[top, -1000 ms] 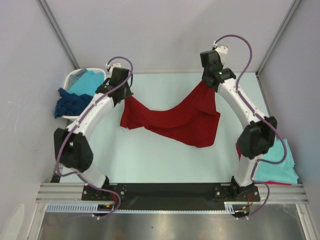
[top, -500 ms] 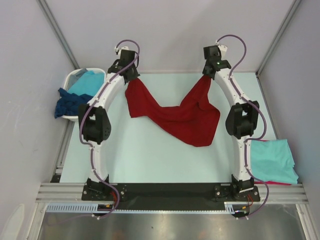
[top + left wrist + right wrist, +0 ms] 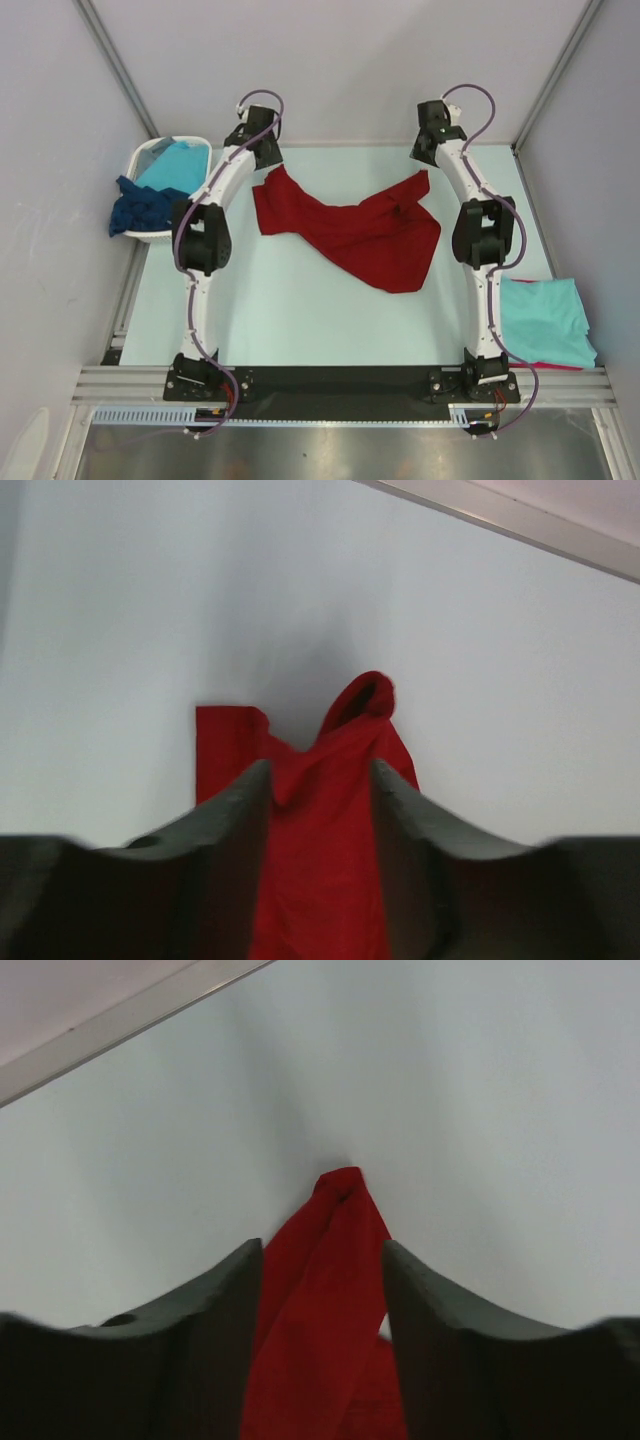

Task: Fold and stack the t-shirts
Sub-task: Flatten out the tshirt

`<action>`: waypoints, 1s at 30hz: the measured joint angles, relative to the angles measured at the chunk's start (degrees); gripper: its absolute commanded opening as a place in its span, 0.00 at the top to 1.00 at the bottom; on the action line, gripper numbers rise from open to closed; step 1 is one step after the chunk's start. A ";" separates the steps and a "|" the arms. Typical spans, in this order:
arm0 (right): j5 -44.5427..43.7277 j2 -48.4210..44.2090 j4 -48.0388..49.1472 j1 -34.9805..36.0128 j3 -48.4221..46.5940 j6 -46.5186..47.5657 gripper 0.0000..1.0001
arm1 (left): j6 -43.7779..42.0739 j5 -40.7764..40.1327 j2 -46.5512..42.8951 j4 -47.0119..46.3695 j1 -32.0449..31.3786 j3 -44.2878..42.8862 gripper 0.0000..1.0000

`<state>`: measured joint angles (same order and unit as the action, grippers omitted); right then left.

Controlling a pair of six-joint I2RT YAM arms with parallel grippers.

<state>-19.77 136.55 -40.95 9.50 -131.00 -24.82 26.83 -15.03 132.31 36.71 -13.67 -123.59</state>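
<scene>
Near right corner: a turquoise shirt [image 3: 545, 318] lies folded on a second red shirt [image 3: 560, 367], of which only an edge shows. This is the stack.

Mid-table: the dark red shirt [image 3: 350, 235] now lies on the table [image 3: 300, 320], rumpled, its two far corners pointing at the grippers. Half a second ago it hung lifted between them.

Far edge: the left gripper [image 3: 320, 772] and right gripper [image 3: 323, 1250] have both parted their jaws to a moderate gap. Cloth lies loose below the fingers, not pinched.

Far left: a navy shirt [image 3: 140, 208] drapes over the basket [image 3: 148, 152].

Judgement: the lay-down is complete; flattening and folding remain.
</scene>
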 measured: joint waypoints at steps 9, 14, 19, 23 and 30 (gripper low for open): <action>-1.36 -13.25 0.50 2.05 10.27 1.14 0.20 | 0.07 -0.44 -16.06 -0.81 -0.61 11.19 0.32; -4.17 -31.63 2.27 7.43 26.12 1.31 0.23 | 0.09 -1.62 -37.24 -5.49 -4.13 31.63 0.37; -7.85 -42.27 3.41 17.18 41.07 0.61 0.24 | 0.74 -1.27 -47.17 -7.15 -7.78 46.88 0.39; -7.78 -46.95 1.79 22.43 55.80 -0.42 0.25 | 1.55 -1.31 -49.13 -7.13 -8.09 58.84 0.39; -8.61 -50.69 0.17 22.43 60.96 -1.11 0.27 | 1.75 -2.56 -49.11 -6.67 -8.07 64.28 0.40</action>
<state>-28.38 85.86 -40.77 31.92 -70.04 -25.93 28.58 -17.58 83.20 30.04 -21.74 -59.31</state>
